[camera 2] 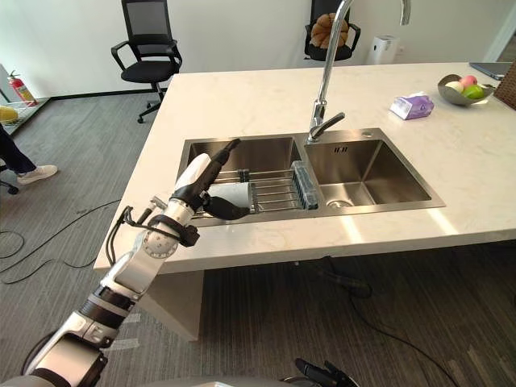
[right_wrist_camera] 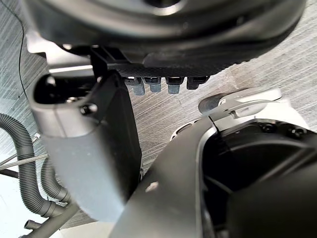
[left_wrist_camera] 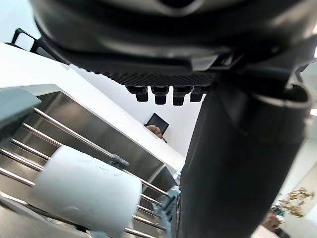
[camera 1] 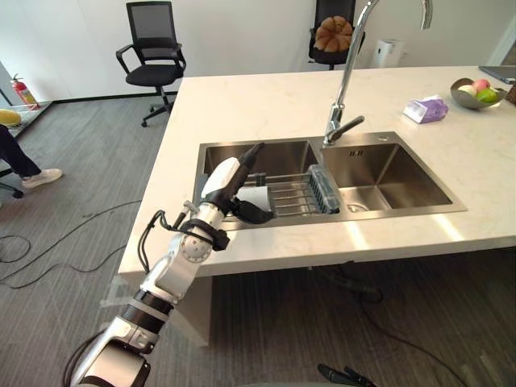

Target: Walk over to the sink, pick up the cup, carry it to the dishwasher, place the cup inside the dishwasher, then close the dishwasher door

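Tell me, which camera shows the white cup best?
The left wrist view: the cup lies on its side on the rack, close and unblocked. Both eye views show a sliver of it past the left hand.

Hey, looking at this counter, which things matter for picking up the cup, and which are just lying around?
For the job: cup lying on the rack in the sink; left hand, open, at the cup; right hand, idle.
Just lying about: faucet, tissue pack, fruit bowl, office chairs, fire extinguisher.
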You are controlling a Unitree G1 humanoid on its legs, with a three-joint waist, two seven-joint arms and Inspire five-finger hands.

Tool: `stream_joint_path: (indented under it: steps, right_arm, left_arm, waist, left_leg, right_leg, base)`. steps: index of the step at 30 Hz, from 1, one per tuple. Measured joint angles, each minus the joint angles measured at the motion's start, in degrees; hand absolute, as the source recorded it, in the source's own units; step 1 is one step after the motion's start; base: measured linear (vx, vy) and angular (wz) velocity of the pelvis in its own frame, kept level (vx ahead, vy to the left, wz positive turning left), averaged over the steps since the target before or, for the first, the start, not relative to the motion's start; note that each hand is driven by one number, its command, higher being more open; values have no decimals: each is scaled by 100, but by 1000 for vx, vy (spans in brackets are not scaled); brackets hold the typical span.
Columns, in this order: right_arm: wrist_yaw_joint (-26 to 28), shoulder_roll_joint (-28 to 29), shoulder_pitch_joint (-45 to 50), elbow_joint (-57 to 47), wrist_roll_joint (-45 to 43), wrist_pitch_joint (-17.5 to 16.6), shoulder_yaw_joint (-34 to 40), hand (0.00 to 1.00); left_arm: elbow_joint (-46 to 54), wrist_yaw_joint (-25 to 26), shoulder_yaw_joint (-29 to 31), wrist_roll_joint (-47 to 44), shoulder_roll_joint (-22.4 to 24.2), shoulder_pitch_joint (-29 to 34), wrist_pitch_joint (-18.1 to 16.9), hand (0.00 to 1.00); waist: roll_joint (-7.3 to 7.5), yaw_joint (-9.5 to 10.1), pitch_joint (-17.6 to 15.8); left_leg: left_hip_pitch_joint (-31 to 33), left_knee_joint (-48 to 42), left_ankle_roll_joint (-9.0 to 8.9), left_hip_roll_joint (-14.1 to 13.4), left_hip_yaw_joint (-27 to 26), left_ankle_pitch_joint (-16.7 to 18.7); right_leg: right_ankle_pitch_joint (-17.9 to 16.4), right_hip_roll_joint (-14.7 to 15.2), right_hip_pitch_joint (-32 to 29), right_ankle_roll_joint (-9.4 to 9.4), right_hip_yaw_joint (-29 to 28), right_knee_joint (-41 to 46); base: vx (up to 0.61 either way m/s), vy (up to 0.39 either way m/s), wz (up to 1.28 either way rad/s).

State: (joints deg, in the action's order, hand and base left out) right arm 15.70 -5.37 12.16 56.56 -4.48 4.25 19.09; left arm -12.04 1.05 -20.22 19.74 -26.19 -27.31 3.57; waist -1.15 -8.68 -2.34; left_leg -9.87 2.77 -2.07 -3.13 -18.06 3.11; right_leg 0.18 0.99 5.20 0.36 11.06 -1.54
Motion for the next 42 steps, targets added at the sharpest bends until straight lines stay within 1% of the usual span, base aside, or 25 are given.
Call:
stream_joint_path:
  steps: [1,4,6,8,10,13,15,18,21,24,31,35,42]
  right_arm:
    - [15,-2,-12,-2,-8,19,-30,100]
    - [53,-3,-11,1,-58,34,-40,100]
    - [80,-2,-14,1,-70,35,-21,100]
    - [124,-1,-19,2,-78,31,-5,100]
    - [190,0,-18,3,-89,31,69,100]
    - [211,-1,-17,3,-92,18,75,100]
    - [227,-1,-17,-5,-100,15,79,100]
    - [289,-9,-18,-24,-100,7,131,100]
    - [336,-13,-19,-48,-101,4,199,100]
    - [338,-58,-18,-66,-100,4,197,100]
    - [292,-234,-2,-15,-100,-61,198,100]
    - [199,-229,-2,-22,-103,-85,190,100]
    - [166,-222,80,-135,-111,-56,178,100]
  left_arm:
    - [-244,-5,0,52,-98,-205,53,100]
    - [-586,-64,0,59,-269,-572,137,100]
    - [-991,-119,0,46,-384,-927,209,100]
    - [-1170,-119,1,46,-513,-1069,234,100]
    - [-1334,-133,1,46,-546,-1182,238,100]
    - [-1352,-356,-3,50,-610,-1249,256,100]
    - [-1375,-614,-21,59,-637,-1311,247,100]
    - [-1450,-877,-68,75,-642,-1370,190,100]
    - [-1517,-1125,-170,324,-641,-1381,156,100]
    - [-1517,-1272,-276,595,-641,-1377,95,100]
    - [-1518,-1291,-285,835,-626,-1129,61,100]
    - [-1595,-1189,-279,980,-619,-925,37,100]
    - [-1753,-845,-7,1382,-469,-627,-215,100]
  waist:
    - [2,-38,-2]
    - [7,-77,-6]
    - [3,-109,-9]
    - [-10,-172,-17]
    - [-26,-184,-32]
    - [-54,-267,-60]
    - [-69,-318,-71]
    - [-122,-330,-103]
    - [-174,-343,-139]
    - [-180,-341,-155]
    - [-233,-367,-193]
    - [-234,-378,-193]
    - [-239,-388,-194]
  left_leg:
    - [-1,0,10,13,-6,6]
    - [-5,-1,34,26,-34,25]
    - [-25,-2,37,34,-87,45]
    - [-28,-12,38,34,-144,63]
    - [-47,-16,35,35,-187,80]
    - [-52,-42,33,36,-223,113]
    - [-52,-61,21,34,-256,135]
    - [-50,-61,18,33,-309,147]
    - [-51,-61,0,26,-317,166]
    - [-49,-60,-19,14,-319,183]
    - [-49,-62,-17,11,-343,230]
    - [-48,-66,-18,11,-351,238]
    - [-48,-83,-9,2,-365,253]
  right_leg:
    - [13,9,-2,18,-23,-14]
    - [50,13,-3,41,-89,-57]
    - [73,14,-4,55,-164,-70]
    - [87,13,-19,56,-218,-70]
    - [101,9,-33,60,-293,-70]
    - [115,10,-53,67,-344,-71]
    - [117,8,-62,66,-379,-76]
    - [130,0,-85,63,-434,-83]
    - [134,-13,-100,62,-470,-93]
    - [136,-31,-103,60,-483,-113]
    - [137,-41,-109,60,-550,-127]
    - [137,-41,-111,61,-561,-130]
    - [137,-48,-109,61,-584,-143]
  base:
    - [11,16,-6]
    - [15,12,-12]
    - [7,7,-18]
    - [-6,-1,-18]
    - [-22,-8,-19]
    - [-29,-11,-9]
    - [-33,-18,-8]
    - [-17,-19,-11]
    - [-5,-25,-8]
    - [3,-27,-5]
    - [-2,-20,-6]
    - [-25,-21,0]
    - [-33,-31,-1]
